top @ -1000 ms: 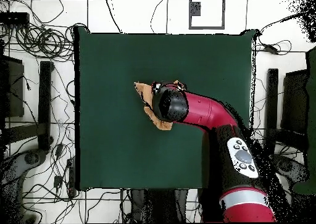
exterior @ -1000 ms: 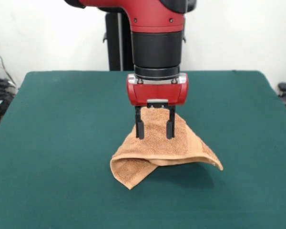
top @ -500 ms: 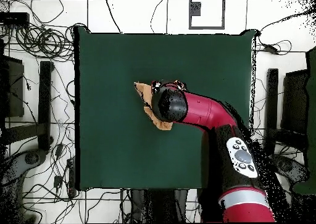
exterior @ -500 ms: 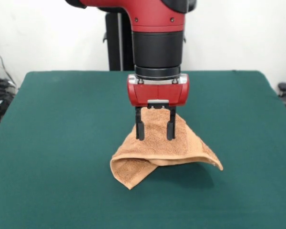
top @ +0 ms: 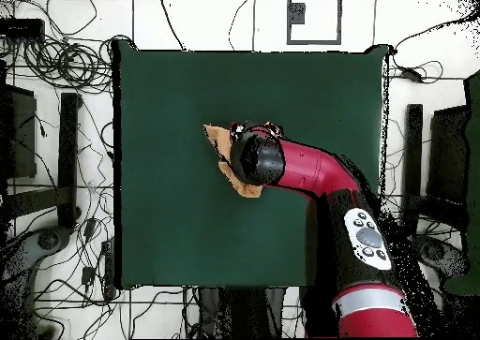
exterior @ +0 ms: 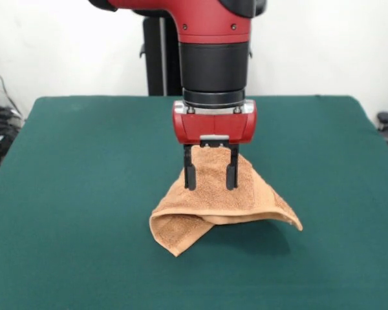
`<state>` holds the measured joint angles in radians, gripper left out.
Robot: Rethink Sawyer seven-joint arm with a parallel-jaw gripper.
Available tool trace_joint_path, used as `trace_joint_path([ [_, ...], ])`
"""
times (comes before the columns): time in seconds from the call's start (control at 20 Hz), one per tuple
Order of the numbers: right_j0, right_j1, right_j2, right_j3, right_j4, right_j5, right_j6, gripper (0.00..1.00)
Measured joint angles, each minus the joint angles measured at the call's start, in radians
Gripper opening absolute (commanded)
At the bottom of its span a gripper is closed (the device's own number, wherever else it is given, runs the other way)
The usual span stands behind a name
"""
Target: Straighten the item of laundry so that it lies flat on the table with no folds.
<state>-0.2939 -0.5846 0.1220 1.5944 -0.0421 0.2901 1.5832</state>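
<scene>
Lighting: bright, even, from overhead; soft shadow on the table (exterior: 84,194) just beneath the towel (exterior: 220,200); no glare; front view sharp throughout

Arm (top: 309,168) perhaps fractionally shifted; nothing else

The front camera sits low and close across the table (exterior: 84,194), facing the arm (exterior: 213,51) head-on; the table fills most of its frame. The overhead camera looks straight down from higher up, taking in the whole table (top: 187,224) and surrounding floor. Both views share the tabletop and the arm (top: 309,172).
</scene>
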Motion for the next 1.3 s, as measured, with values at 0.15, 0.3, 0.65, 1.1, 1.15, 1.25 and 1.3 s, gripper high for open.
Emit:
trace_joint_path([
  [0.15,0.001,0.0,0.0,0.0,0.0,0.0,0.0,1.0],
  [0.3,0.003,0.0,-0.001,0.0,0.0,0.0,0.0,1.0],
  [0.65,0.089,0.024,-0.063,-0.043,0.012,0.209,0.0,1.0],
  [1.1,0.144,0.077,-0.076,-0.089,0.018,0.606,0.0,1.0],
  [1.15,0.147,0.083,-0.08,-0.089,0.019,0.608,0.0,1.0],
  [1.25,0.15,0.093,-0.088,-0.09,0.019,0.609,0.0,1.0],
  [1.3,0.152,0.097,-0.091,-0.091,0.019,0.609,0.0,1.0],
])
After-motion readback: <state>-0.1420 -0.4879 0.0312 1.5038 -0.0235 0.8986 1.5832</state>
